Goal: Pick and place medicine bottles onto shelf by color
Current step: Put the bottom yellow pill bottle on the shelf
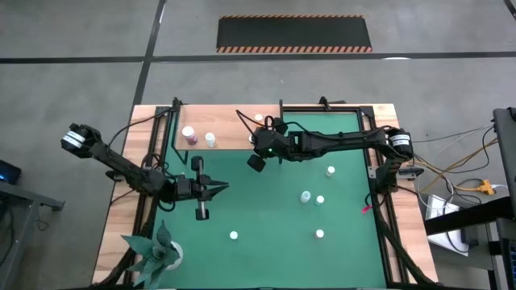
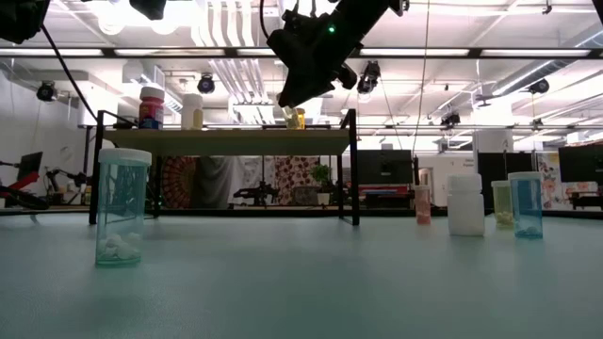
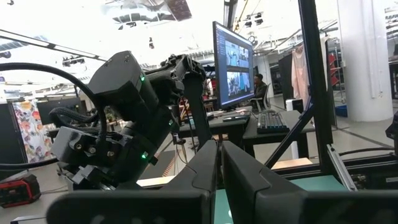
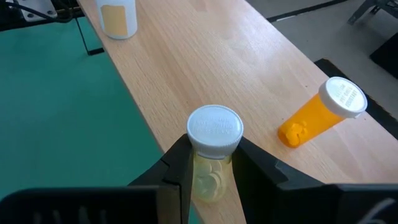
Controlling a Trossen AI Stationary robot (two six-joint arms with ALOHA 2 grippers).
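Right end effector (image 4: 211,177) clamps a yellow bottle (image 4: 211,155); orange bottle (image 4: 320,115) stands upright.

Right arm's fingers (image 2: 294,111) hold yellow bottle (image 2: 296,118) above shelf (image 2: 226,141); orange bottle near.

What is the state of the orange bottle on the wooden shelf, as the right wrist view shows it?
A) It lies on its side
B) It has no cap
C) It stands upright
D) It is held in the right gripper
C: the orange bottle stands upright on the shelf, white cap on, while the right gripper is shut on a yellowish bottle.
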